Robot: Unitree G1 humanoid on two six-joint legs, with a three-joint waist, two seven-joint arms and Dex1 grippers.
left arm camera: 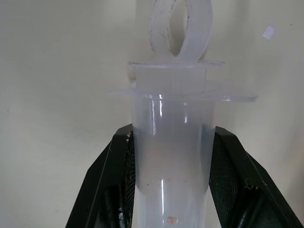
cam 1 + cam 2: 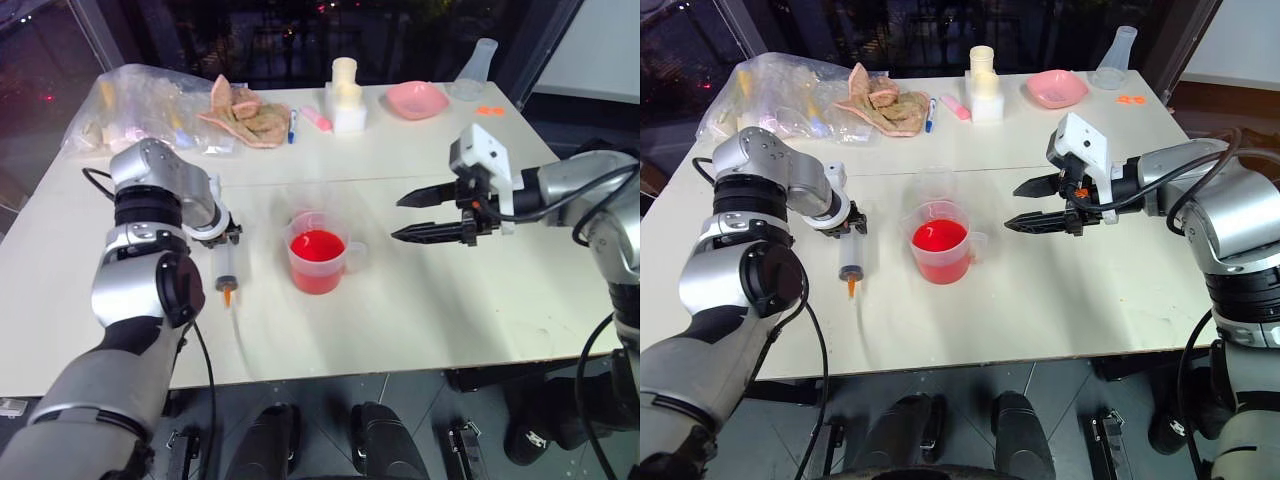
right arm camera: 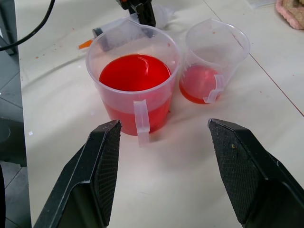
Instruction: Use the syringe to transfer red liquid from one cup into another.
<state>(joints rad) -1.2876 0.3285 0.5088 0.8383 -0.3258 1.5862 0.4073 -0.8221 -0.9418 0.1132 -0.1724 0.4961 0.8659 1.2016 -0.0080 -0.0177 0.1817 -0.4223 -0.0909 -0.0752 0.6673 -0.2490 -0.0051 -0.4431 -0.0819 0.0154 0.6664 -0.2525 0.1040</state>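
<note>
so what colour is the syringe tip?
Orange; the syringe tip shows best in the right eye view.

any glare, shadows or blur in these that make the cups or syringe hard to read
Left eye view: even light, only a soft shadow under the handled cup; the narrow cup behind it is faint against the table. Left wrist view: the syringe sits very close and soft, with bright streaks on its barrel. Right wrist view: both cups crisp, red liquid vivid.

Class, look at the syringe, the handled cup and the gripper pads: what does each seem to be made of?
Syringe: clear, glossy plastic, apparently; the table shows through its barrel.
Handled cup: translucent, slightly frosted plastic; red liquid shows through its wall.
Pads of the right gripper: matte black, finely cross-hatched, probably rubber.
</note>
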